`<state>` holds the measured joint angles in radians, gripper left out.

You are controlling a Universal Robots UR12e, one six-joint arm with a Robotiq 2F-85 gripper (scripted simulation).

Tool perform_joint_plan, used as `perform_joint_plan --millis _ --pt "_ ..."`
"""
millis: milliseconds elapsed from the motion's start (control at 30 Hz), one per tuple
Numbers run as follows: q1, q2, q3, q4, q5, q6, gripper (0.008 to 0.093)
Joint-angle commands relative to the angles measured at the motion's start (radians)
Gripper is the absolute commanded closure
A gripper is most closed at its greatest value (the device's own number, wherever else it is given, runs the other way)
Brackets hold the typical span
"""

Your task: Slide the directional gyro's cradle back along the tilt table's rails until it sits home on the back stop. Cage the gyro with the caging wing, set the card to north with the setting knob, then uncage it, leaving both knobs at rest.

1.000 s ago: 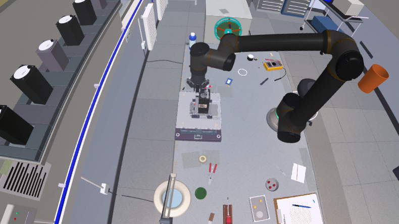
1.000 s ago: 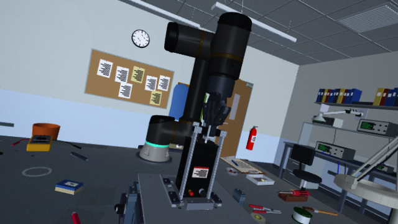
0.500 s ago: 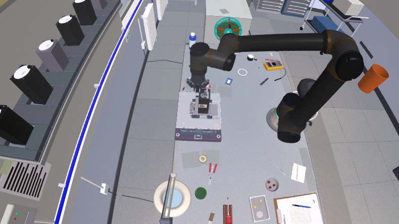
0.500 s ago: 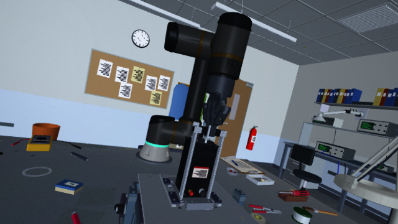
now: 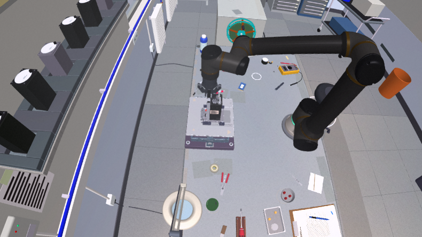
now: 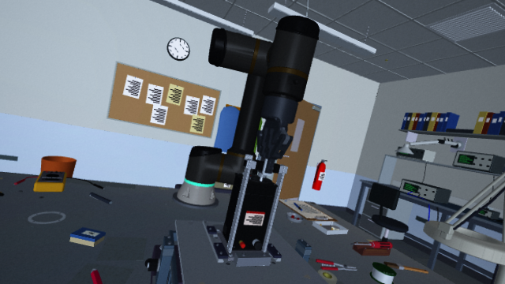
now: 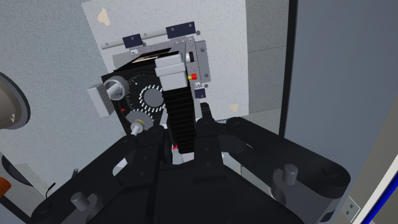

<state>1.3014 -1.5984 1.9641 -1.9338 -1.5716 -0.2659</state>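
Note:
A black ribbed bar with a red mark at its near end lies across the gyro's face, and my gripper (image 7: 178, 145) (image 6: 265, 167) is closed on its near end. The black directional gyro (image 5: 214, 110) (image 6: 249, 213) stands in its cradle on the tilt table (image 5: 210, 121), between two threaded posts. Its round card (image 7: 149, 97) faces the wrist camera. The setting knob (image 7: 137, 124) with a yellow ring sticks out at the card's lower left. A grey block (image 7: 170, 73) sits at the bar's far end. A red button (image 7: 192, 77) shows on the cradle plate.
An orange cup (image 5: 394, 82) sits at the bench's right edge. A multimeter (image 5: 288, 69), a white ring (image 5: 256, 76) and a small blue book (image 5: 242, 86) lie behind the tilt table. Pliers (image 5: 224, 180), a tape roll (image 5: 214, 168) and a magnifier lamp (image 5: 181, 209) lie in front.

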Motion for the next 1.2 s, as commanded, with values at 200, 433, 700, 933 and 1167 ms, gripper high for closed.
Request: perform_joint_plan --millis 200,433,700,933,1167 --pt "0.0 -0.001 0.0 -0.003 0.001 0.0 0.0934" --pt "0.0 -0.001 0.0 -0.004 0.001 0.0 0.0914" --pt "0.0 -0.001 0.0 -0.004 0.001 0.0 0.0754" --pt "0.0 -0.001 0.0 -0.004 0.001 0.0 0.0614" --pt "0.0 -0.001 0.0 -0.004 0.001 0.0 0.0534"
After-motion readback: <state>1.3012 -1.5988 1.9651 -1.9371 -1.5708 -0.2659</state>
